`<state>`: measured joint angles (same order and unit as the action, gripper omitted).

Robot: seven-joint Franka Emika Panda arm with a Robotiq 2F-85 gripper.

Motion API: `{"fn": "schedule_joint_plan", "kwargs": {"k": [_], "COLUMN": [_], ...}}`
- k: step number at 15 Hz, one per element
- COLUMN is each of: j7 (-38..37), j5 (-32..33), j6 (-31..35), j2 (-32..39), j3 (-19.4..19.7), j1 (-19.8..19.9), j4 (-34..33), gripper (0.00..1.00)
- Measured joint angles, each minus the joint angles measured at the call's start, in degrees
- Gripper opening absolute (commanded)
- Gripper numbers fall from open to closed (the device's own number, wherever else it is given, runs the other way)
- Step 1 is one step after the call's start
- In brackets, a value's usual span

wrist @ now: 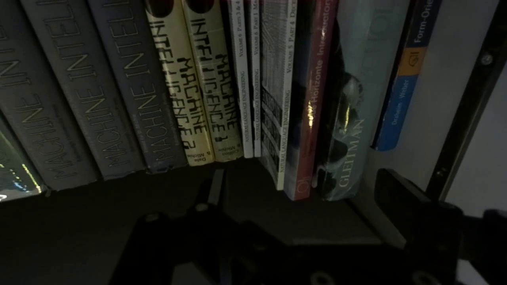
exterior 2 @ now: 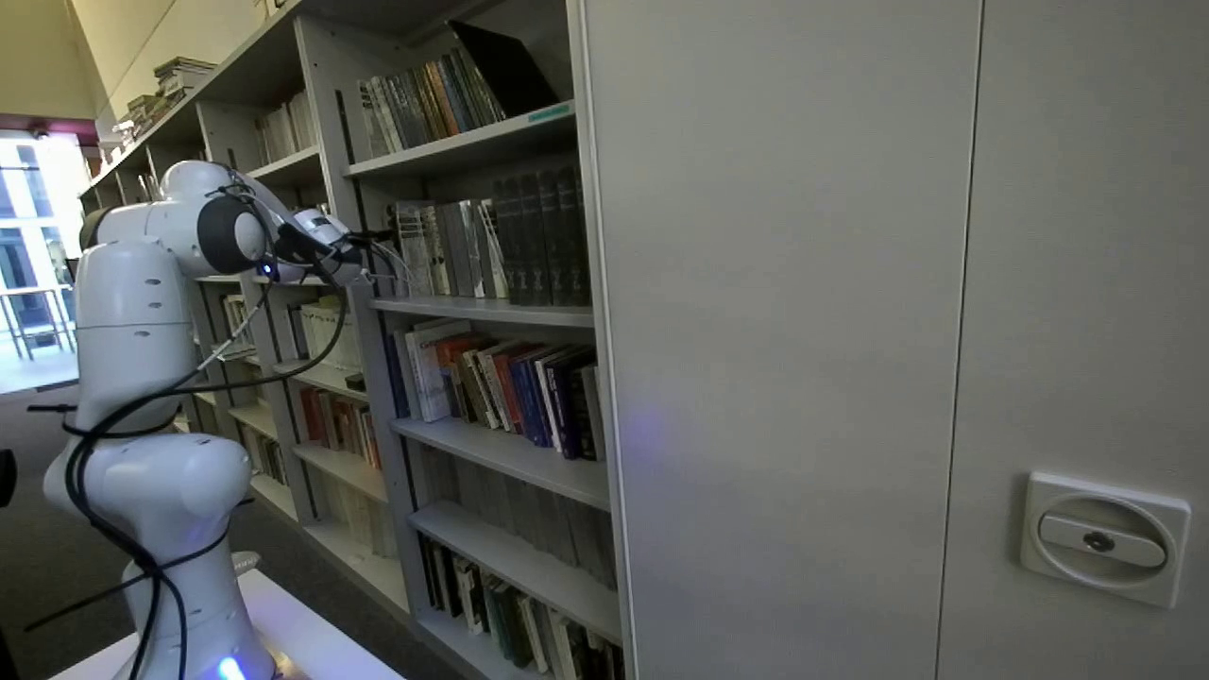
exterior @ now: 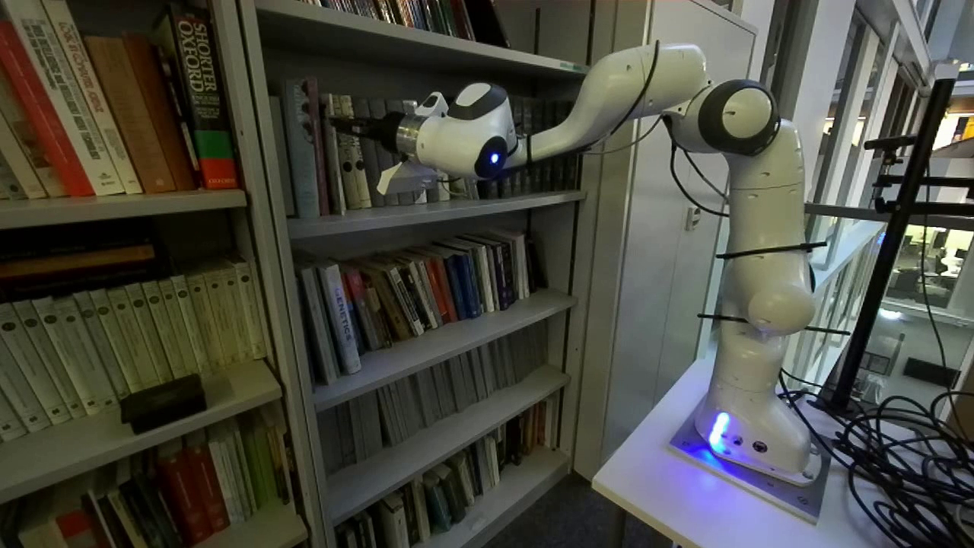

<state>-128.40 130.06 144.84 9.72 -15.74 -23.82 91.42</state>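
Note:
In the wrist view my gripper comes in from the bottom, its dark fingers wide apart and nothing between them. Beyond the gap stand a red-spined book, a pale green Gleitman book and a thin white Natural Language Engineering volume. A blue book sits farther back at the right. To the left are yellow Machine Intelligence books and several dark ones. Both exterior views show the gripper in front of this row, level with the books; contact cannot be made out.
A shelf board lies below the gripper and another shelf above. An upright panel with a black slotted strip borders the row. A tall cabinet adjoins. The arm stands on a white table beside tangled cables.

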Motion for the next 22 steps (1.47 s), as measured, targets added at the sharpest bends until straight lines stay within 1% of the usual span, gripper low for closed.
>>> {"fn": "schedule_joint_plan", "kwargs": {"k": [8,13,22], "j7": [0.0,0.0,0.0], "j5": [-1.1,-1.6,-2.7], "j6": [0.0,0.0,0.0], "j2": [-2.7,-4.2,-6.4], "j3": [1.5,0.9,0.2], "j1": [0.1,1.6,2.2], "j4": [3.1,4.0,6.3], "gripper": [1.0,1.0,1.0]}}
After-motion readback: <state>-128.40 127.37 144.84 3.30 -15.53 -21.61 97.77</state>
